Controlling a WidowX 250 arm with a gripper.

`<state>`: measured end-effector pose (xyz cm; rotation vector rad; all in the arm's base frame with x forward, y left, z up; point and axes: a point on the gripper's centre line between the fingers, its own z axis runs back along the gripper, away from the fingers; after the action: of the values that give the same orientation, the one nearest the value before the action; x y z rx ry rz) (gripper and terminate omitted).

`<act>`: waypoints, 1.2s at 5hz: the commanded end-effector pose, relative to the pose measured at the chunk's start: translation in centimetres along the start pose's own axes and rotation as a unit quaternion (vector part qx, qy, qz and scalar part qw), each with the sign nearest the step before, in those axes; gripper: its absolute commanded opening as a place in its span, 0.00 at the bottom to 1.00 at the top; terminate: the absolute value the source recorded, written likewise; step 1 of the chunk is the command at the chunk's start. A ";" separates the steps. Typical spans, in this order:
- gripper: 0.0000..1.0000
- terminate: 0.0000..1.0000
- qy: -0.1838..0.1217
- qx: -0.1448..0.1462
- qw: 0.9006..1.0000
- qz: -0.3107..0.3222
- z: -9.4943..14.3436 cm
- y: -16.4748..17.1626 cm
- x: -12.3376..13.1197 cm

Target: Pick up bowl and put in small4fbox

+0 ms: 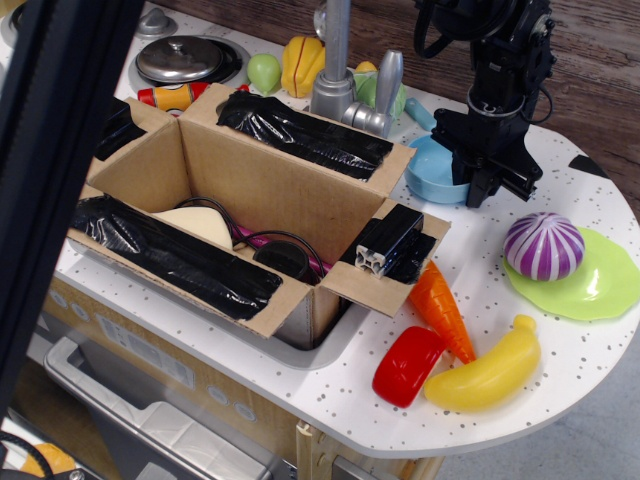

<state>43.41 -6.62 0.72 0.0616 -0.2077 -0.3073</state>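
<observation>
The light-blue bowl (428,172) is just right of the box's far-right flap, tilted, its right rim between my fingers. My gripper (478,178) comes down from above on a black arm and is shut on that rim. The small4fbox (262,186) is a large brown cardboard box in the middle of the counter. It is open, with black tape on its flaps and a black block (389,240) on the right flap. Cables and a pale object lie inside it.
A purple striped ball (543,246) sits on a lime-green plate (604,288) at the right. A toy carrot (444,312), a red piece (407,365) and a banana (488,377) lie in front. A faucet (336,62) stands behind the box. A dark bar (55,160) blocks the left.
</observation>
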 end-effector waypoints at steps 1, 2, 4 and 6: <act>0.00 0.00 -0.018 0.050 0.998 0.019 7.0 -0.6 1.3; 0.00 0.00 -0.011 0.070 0.997 0.038 9.1 -1.0 0.8; 0.00 0.00 0.018 0.114 0.990 0.087 12.5 -0.7 -1.7; 0.00 0.00 0.067 0.131 0.982 0.119 13.6 3.8 -7.1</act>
<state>34.12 -0.07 10.29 0.3338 -0.0254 -0.0231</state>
